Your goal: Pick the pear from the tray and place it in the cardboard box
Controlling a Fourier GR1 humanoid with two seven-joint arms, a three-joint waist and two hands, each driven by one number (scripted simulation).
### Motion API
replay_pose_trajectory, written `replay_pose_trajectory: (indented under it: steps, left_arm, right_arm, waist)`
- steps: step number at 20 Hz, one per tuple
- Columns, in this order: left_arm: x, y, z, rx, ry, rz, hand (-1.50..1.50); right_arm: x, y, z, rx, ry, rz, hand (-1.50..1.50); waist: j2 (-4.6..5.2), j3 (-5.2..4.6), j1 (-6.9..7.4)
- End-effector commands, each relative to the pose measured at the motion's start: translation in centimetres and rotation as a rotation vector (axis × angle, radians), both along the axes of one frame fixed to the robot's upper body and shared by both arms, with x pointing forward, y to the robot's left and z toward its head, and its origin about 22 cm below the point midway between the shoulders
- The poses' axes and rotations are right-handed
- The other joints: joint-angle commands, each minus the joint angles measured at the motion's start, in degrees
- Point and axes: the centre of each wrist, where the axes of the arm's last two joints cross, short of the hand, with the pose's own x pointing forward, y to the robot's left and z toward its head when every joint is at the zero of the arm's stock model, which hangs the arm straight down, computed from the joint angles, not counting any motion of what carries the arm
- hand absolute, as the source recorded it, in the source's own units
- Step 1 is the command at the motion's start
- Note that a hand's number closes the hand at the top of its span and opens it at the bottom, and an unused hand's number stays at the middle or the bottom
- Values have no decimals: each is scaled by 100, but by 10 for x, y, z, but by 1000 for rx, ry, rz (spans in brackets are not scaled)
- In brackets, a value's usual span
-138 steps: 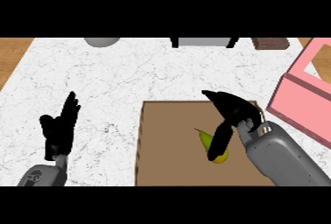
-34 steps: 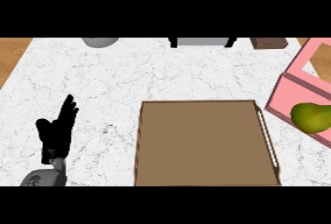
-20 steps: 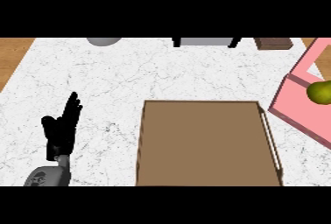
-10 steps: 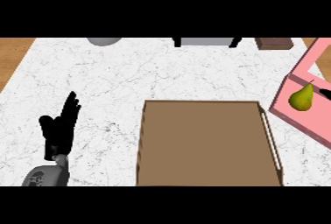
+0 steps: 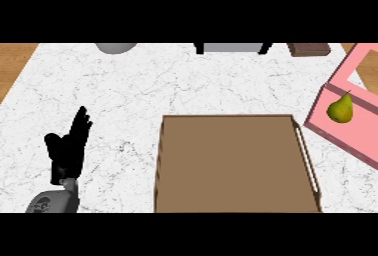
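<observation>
A green-yellow pear (image 5: pixel 339 108) lies stem up inside the pink box (image 5: pixel 356 75) at the right edge of the head view. The brown tray (image 5: pixel 232 165) sits in the middle foreground with nothing on it. My left hand (image 5: pixel 68 147) rests open at the lower left, fingers pointing up, well away from the tray. My right hand does not show anywhere.
A grey round object (image 5: pixel 116 47) sits at the far left edge of the marble counter (image 5: pixel 148 85). A grey item with black legs (image 5: pixel 230 47) and a dark brown block (image 5: pixel 308 49) stand along the far edge. Wooden floor (image 5: pixel 13 60) shows beyond the counter's left side.
The pear has gone from the tray into the pink box and has come to lie upright there. My right hand, which held it over the tray, has left the view. The left hand stayed put.
</observation>
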Motion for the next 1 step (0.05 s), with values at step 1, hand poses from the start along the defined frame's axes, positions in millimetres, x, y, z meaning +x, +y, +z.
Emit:
replay_pose_trajectory:
  steps: [1]
  left_arm:
    - [1, 7, 3, 26, -17, 8, 0]
  right_arm:
    - [-23, -39, 15, 128, -76, -43, -150]
  waist:
    - [3, -1, 2]
